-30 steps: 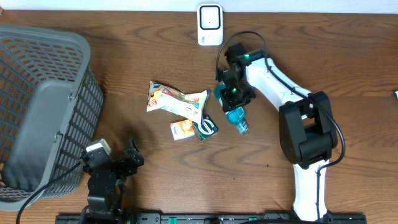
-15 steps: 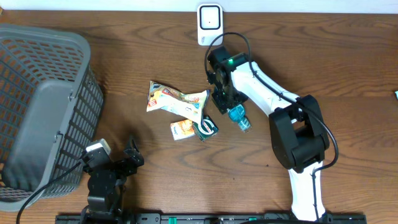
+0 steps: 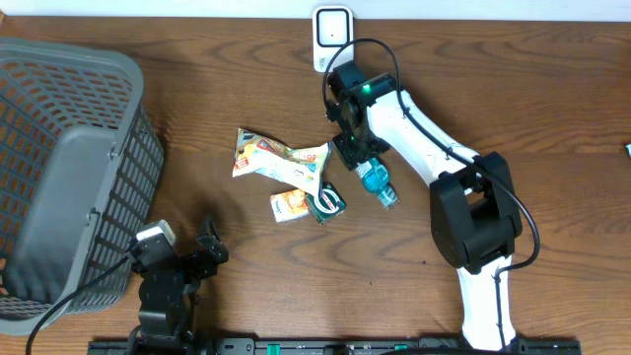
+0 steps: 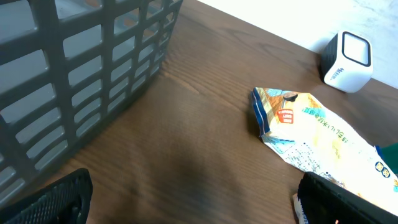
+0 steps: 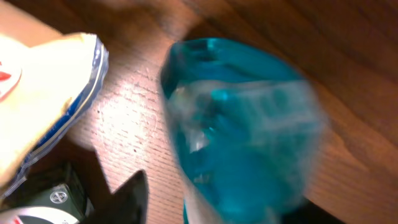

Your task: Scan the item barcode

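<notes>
Right end effector (image 3: 353,150) leftward; bottle (image 5: 242,124) blurred

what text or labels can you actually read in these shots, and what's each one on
No clear word can be read in any view.
Snack packet: a red mark and rows of small print, too small to read.
White scanner: a short grey word on its side, too blurred to read.
Dark box: a small round mark, no readable letters.
Blue bottle: motion-blurred, nothing readable.
</notes>
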You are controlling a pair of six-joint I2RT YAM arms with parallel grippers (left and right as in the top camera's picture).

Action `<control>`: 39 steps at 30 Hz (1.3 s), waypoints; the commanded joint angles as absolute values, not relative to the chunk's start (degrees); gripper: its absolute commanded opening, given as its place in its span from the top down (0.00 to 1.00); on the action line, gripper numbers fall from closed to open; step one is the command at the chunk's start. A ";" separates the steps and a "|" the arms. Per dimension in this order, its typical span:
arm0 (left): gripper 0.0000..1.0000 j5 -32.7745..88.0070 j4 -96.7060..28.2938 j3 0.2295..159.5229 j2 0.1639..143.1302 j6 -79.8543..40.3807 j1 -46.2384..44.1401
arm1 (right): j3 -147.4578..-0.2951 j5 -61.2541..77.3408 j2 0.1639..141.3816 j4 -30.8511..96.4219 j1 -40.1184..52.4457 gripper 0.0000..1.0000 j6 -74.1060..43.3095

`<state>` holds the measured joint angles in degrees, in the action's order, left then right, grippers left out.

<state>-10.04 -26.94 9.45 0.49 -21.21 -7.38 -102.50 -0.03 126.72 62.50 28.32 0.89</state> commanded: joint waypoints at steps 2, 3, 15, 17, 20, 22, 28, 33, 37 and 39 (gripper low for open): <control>0.02 -10.57 -27.03 9.10 0.23 -21.76 -7.31 | -103.15 2.44 126.87 61.95 28.38 0.68 0.23; 0.02 -10.57 -27.03 9.10 0.23 -21.76 -7.29 | -103.15 2.90 126.87 61.84 28.36 0.70 0.25; 0.02 -10.57 -27.05 9.10 0.23 -21.74 -7.29 | -97.71 7.18 126.98 56.31 28.49 0.96 0.25; 0.02 -10.57 -27.05 9.10 0.23 -21.76 -7.31 | -97.73 8.69 126.98 56.05 28.38 0.99 0.23; 0.02 -10.57 -27.03 9.10 0.23 -21.76 -7.31 | -98.94 13.28 126.96 56.69 27.99 0.99 0.25; 0.02 -10.57 -27.03 9.10 0.23 -21.76 -7.31 | -100.16 19.00 126.91 58.06 27.35 0.99 0.73; 0.02 -10.57 -27.03 9.10 0.23 -21.74 -7.29 | -102.89 38.17 126.54 65.19 23.92 0.99 9.17; 0.02 -10.57 -27.05 9.10 0.23 -21.76 -7.31 | -102.98 52.47 125.14 71.07 20.14 0.99 18.35; 0.02 -10.57 -27.03 9.10 0.23 -21.74 -7.31 | -102.98 61.73 124.11 78.19 17.82 0.99 27.59; 0.02 -10.57 -27.05 9.10 0.23 -21.74 -7.31 | -102.98 63.29 123.55 83.33 16.80 0.99 33.32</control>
<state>-10.04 -26.94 9.45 0.49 -21.21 -7.38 -101.43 50.78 126.96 80.09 17.91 21.98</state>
